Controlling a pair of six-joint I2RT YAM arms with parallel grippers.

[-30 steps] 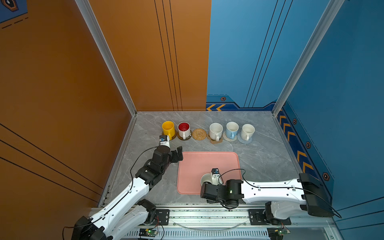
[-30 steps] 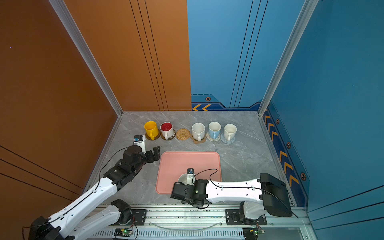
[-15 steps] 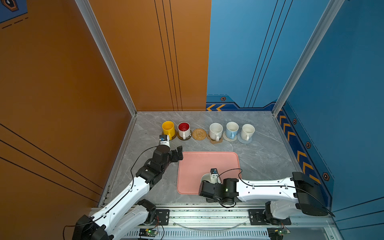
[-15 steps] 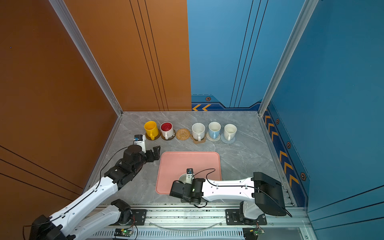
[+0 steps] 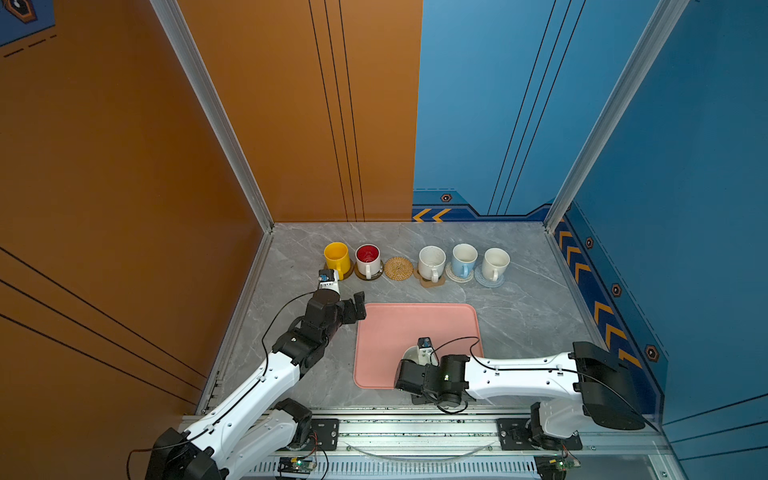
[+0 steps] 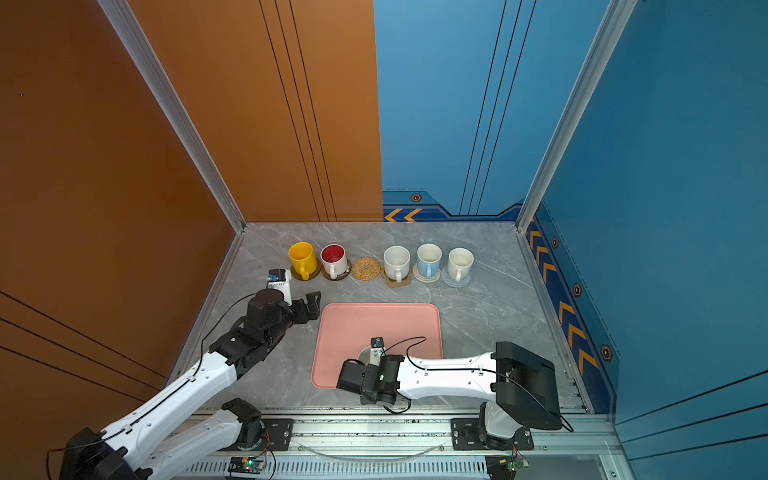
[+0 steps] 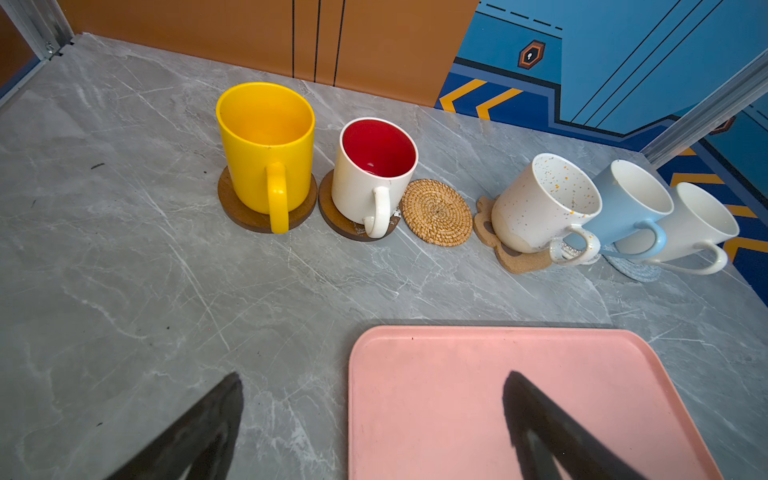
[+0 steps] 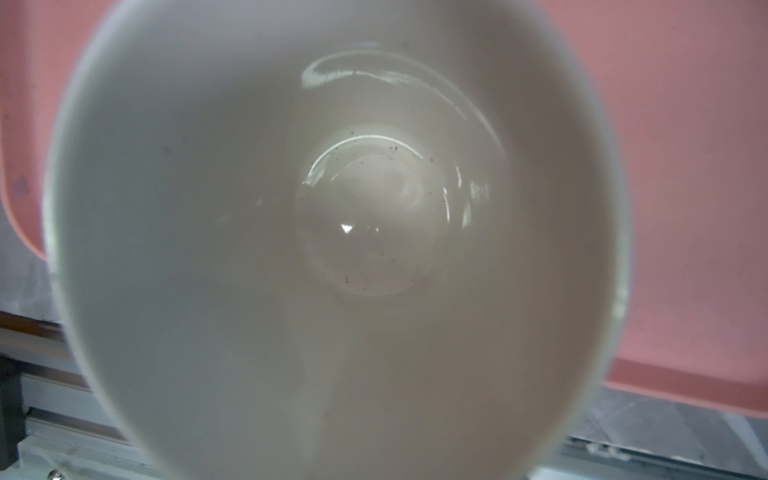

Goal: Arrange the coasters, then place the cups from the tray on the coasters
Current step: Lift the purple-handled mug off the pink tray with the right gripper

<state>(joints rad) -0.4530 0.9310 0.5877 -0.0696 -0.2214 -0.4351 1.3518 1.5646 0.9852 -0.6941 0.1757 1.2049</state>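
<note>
Left wrist view: left end effector (image 7: 374, 376) wide apart by tray (image 7: 582, 374); in a top view, right end effector (image 5: 409, 374), state indiscernible.

Robot test booth, lab setting. Orange wall panels (image 5: 124, 166), blue wall panels (image 5: 498, 104) with yellow chevron stripes (image 5: 432, 215), aluminium corner posts (image 5: 216, 120). Grey marble-look tabletop (image 5: 519, 316). Left arm (image 5: 253, 388), right arm (image 5: 519, 374) bolted to metal rail (image 5: 415, 430); bare circuit boards (image 5: 297, 464).
</note>
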